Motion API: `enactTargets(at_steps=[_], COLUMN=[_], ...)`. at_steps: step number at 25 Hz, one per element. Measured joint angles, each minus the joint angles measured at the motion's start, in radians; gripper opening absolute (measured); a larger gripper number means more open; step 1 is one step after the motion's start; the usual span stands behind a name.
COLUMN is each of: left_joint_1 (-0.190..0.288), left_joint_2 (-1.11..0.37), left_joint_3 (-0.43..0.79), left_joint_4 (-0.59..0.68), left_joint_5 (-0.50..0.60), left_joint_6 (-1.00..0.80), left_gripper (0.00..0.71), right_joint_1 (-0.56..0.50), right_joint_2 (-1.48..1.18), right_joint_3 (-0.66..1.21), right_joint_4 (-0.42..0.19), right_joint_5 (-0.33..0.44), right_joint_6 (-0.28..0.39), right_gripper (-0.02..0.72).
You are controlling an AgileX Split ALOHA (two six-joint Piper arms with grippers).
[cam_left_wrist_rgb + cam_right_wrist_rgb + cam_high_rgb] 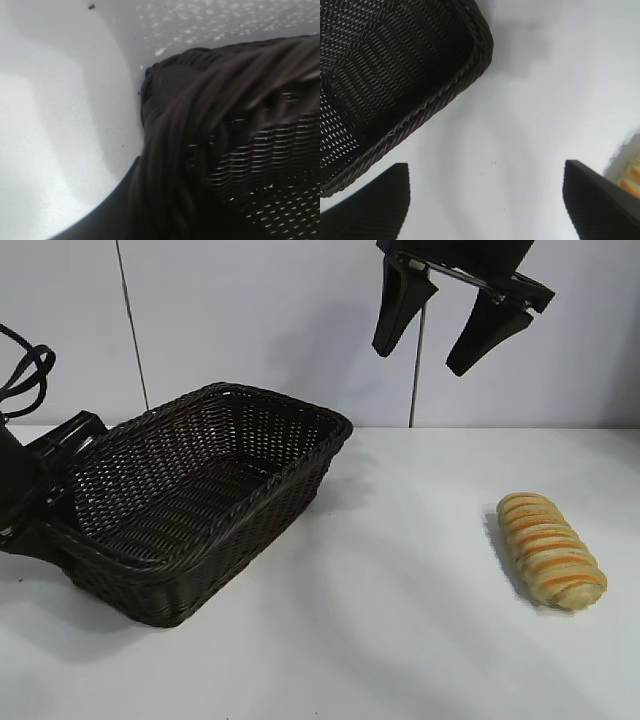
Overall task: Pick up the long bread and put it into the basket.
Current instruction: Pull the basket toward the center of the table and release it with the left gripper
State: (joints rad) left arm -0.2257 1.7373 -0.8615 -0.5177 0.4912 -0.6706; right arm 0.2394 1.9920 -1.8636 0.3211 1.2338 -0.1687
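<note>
The long bread (551,550) lies on the white surface (400,620), well apart from the basket (200,495) at the left. The right gripper (448,328) hangs high above the surface between them, jaws spread and holding nothing. The left gripper (40,490) sits against the basket's far-left end, apparently at its rim, and I cannot tell how its jaws stand.

Bright, even overhead light; soft faint shadows on the white table (400,640) below the right gripper (450,325) and beside the long bread (551,550). Left wrist view badly blurred, basket (225,150) weave smeared close up; light speckles through the wicker
</note>
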Motion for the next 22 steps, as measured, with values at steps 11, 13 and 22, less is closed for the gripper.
enactTargets(at_steps=[11, 13, 22], left_joint_1=[0.059, 0.058, 0.058], left_joint_2=[-0.001, -0.001, -0.001], left_joint_3=[-0.184, -0.206, -0.293], left_joint_4=[0.003, 0.009, 0.092], left_joint_5=[0.188, 0.206, 0.292], left_joint_6=[0.214, 0.238, 0.297], left_gripper=[0.103, 0.103, 0.103], right_joint_1=[0.000, 0.000, 0.000], right_joint_2=[0.000, 0.000, 0.000], right_joint_3=[0.000, 0.000, 0.000], right_joint_4=[0.001, 0.004, 0.005], right_joint_5=[0.000, 0.000, 0.000], right_joint_6=[0.000, 0.000, 0.000], right_gripper=[0.601, 0.601, 0.601])
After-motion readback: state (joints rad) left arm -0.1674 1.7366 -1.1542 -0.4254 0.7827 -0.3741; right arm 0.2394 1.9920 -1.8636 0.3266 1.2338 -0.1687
